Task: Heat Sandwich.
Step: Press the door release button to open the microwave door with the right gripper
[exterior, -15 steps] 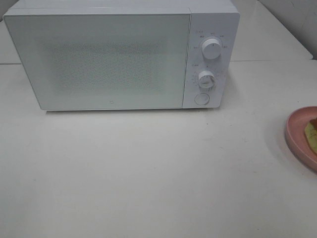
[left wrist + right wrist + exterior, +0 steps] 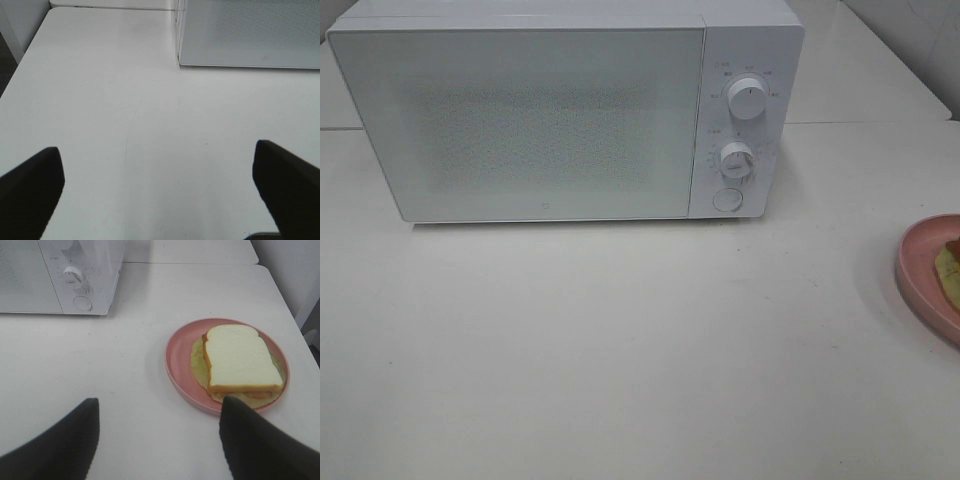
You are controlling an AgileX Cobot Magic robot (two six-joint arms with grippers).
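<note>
The sandwich [image 2: 242, 362], white bread with a tan crust and pale yellow-green filling, lies on a round pink plate [image 2: 176, 357]. From the exterior high camera only a sliver of the sandwich [image 2: 950, 265] and the plate's rim [image 2: 915, 262] show at the right edge. The white microwave [image 2: 520, 120] stands at the back with its door closed. My right gripper [image 2: 159, 432] hangs open short of the plate, with nothing between its fingers. Over bare table in front of the microwave's left corner, my left gripper [image 2: 157, 185] stands wide open and empty. Neither gripper shows in the exterior high view.
Two round knobs [image 2: 747, 100] and a round button [image 2: 727, 200] sit on the microwave's right panel. The white table [image 2: 620, 350] ends close to the right of the plate. A wall rises at the far right [image 2: 295, 270].
</note>
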